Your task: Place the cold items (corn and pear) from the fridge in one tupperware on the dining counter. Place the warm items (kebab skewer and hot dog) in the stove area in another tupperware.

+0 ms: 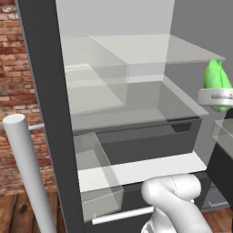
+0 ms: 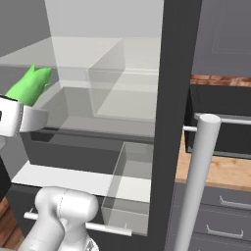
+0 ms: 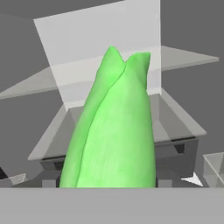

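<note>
Corn in the tool, out in front of the open fridge

The tool (image 1: 217, 98) is clenching the corn (image 1: 215, 78), which is pointing up past the fingertips toward the fridge (image 1: 136, 113) shelves.

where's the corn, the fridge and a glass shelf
corn (image 3: 116, 131), hand view, middle of the green husk
fridge (image 1: 43, 91), left base view, dark grey side wall
glass shelf (image 1: 150, 48), left base view, flat top of the upper shelf
</note>
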You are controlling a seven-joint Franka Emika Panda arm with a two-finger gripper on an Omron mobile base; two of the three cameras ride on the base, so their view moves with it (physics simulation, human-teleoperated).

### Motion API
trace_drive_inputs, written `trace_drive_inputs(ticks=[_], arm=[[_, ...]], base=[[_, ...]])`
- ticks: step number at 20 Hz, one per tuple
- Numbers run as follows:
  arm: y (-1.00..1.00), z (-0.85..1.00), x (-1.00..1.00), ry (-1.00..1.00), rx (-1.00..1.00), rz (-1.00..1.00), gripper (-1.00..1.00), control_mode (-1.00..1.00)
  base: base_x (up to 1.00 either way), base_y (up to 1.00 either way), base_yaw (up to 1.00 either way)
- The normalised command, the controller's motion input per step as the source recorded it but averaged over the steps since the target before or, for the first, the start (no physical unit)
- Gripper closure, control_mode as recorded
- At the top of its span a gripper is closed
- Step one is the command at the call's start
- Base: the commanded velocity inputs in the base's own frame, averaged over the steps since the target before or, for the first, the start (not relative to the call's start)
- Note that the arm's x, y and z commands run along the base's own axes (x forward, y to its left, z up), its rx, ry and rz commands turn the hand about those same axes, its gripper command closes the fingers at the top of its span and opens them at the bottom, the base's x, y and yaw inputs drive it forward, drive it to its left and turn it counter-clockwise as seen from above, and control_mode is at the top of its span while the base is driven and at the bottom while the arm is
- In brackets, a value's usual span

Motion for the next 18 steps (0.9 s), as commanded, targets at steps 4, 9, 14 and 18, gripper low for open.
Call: trace_drive_inputs(ticks=[4, 9, 14, 18], arm=[[-0.05, 0.0, -0.1, 0.08, 0.0, 0.15, 1.0, -1.0], [0.0, 0.0, 0.0, 0.0, 0.0, 0.0, 1.0, 1.0], [0.0, 0.0, 0.0, 0.0, 0.0, 0.0, 1.0, 1.0], [0.0, 0.0, 0.0, 0.0, 0.0, 0.0, 1.0, 1.0]], base=[[0.0, 0.0, 0.0], [-0.38, -0.16, 0.87], [-0.55, -0.07, 0.88], [-0.74, 0.0, 0.44]])
